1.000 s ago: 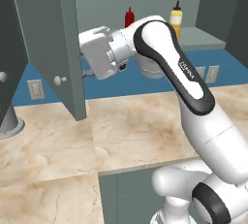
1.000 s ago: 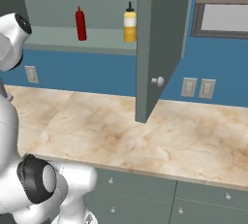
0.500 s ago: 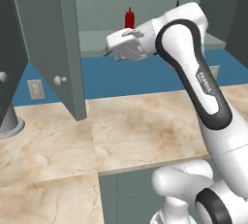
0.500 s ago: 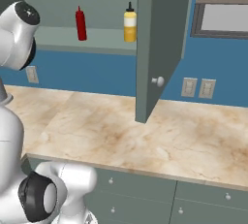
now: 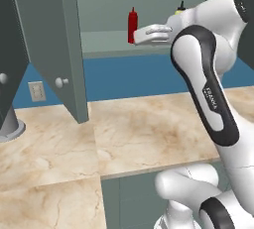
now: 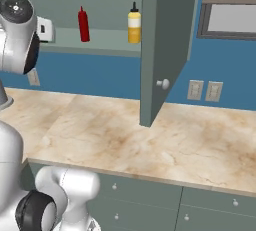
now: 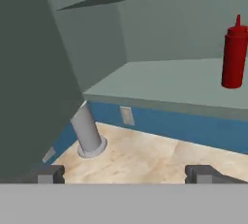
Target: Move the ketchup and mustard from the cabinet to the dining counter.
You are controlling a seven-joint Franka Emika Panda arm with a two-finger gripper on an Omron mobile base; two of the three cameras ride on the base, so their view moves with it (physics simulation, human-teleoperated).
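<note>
A simulated kitchen at the reaching step: neither bottle has left the grey-green wall cabinet (image 5: 59, 39), whose two flat doors stand open. In the left base view, from left to right, an open door with a small round pale knob hangs over the beige marble-look tabletop (image 5: 144, 134), then the small red ketchup squeeze bottle (image 5: 132, 25) with a narrow pointed nozzle stands upright on the cabinet shelf, and the white arm's gripper (image 5: 141, 34) is raised to shelf height just beside it, seemingly just in front of it. Further right, the small yellow mustard squeeze bottle (image 6: 133, 22) with a dark pointed cap stands upright on the same shelf, apart from the ketchup. In the hand view the jaws stand wide with nothing between them, and the ketchup sits at the far right edge, off the line between the fingertips. The next move likely calls for turning the hand toward the ketchup until it is centred, then advancing and closing around its body.
</note>
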